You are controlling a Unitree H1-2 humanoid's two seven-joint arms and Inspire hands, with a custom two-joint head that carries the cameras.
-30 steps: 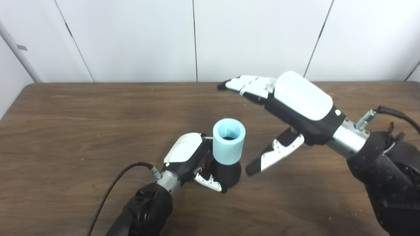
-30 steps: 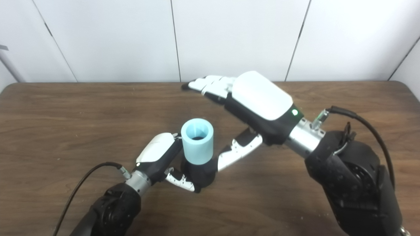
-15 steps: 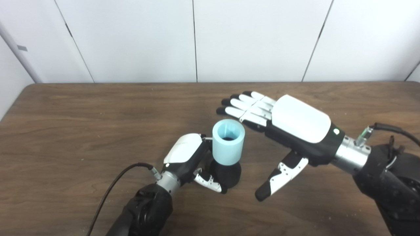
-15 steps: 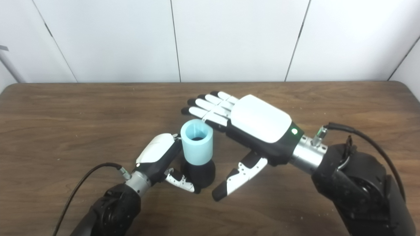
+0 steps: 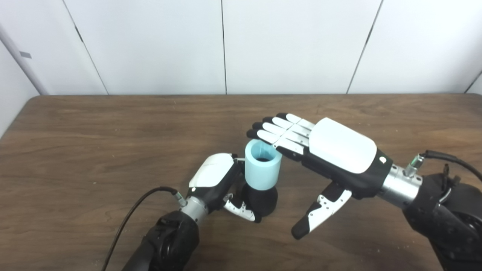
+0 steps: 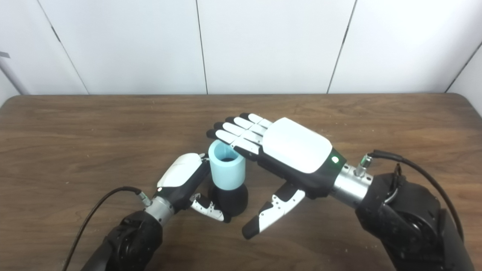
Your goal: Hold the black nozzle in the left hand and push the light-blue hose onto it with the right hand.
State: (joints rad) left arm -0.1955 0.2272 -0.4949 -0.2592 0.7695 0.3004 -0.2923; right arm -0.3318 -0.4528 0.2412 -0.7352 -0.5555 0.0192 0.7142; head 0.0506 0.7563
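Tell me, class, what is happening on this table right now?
The left hand is shut on the black nozzle, which stands on the wooden table. The light-blue hose sits upright on top of the nozzle. The right hand is open, its fingers flat at the hose's top rim, seemingly placed to press it down.

The left hand's fingers point(image 5: 241, 209) mostly hide behind the black nozzle point(image 5: 260, 201).

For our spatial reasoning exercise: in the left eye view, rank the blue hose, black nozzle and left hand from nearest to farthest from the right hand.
1. Blue hose, under the right hand's fingertips.
2. Black nozzle, below the hose.
3. Left hand, left of both.
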